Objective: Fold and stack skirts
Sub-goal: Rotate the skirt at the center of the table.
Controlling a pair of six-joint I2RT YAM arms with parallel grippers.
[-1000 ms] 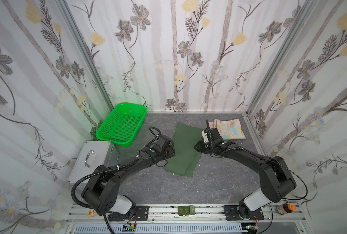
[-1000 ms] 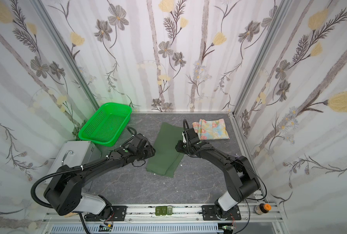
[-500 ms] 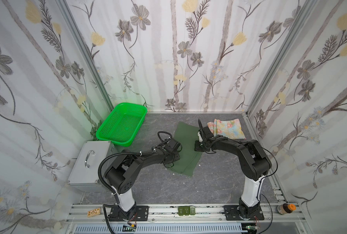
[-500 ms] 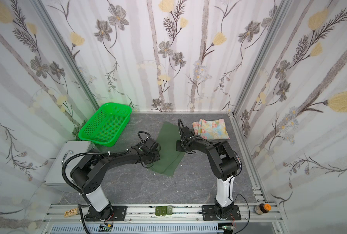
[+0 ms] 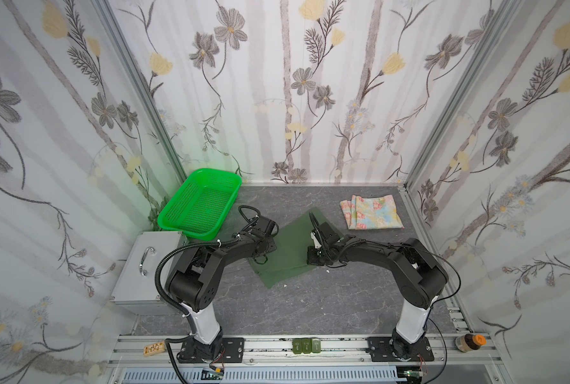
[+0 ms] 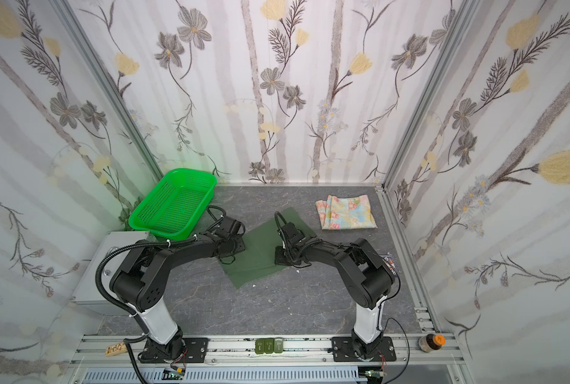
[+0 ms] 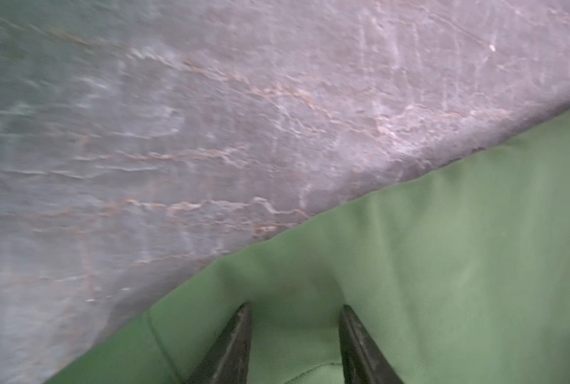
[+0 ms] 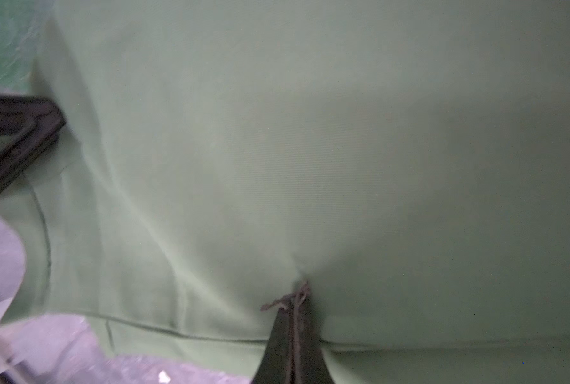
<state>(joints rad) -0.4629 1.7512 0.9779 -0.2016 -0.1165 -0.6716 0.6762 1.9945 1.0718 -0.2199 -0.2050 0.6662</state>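
Desk: Right fingers [image 8: 277, 349], what are they doing?

Me: I am seeing them pressing together, pinching a pucker of the plain dark green cloth skirt [image 5: 287, 256] beside a stitched seam, creases radiating from the tips.

Desk: And the left fingers [image 7: 235, 339]?

Me: They are standing apart, gripping nothing, tips over the same skirt just inside its edge. It is lying flat in the middle of the grey marbled surface [image 5: 310, 309]. The folded pale floral cloth skirt [image 5: 371, 212] is sitting well apart, in the far right corner.
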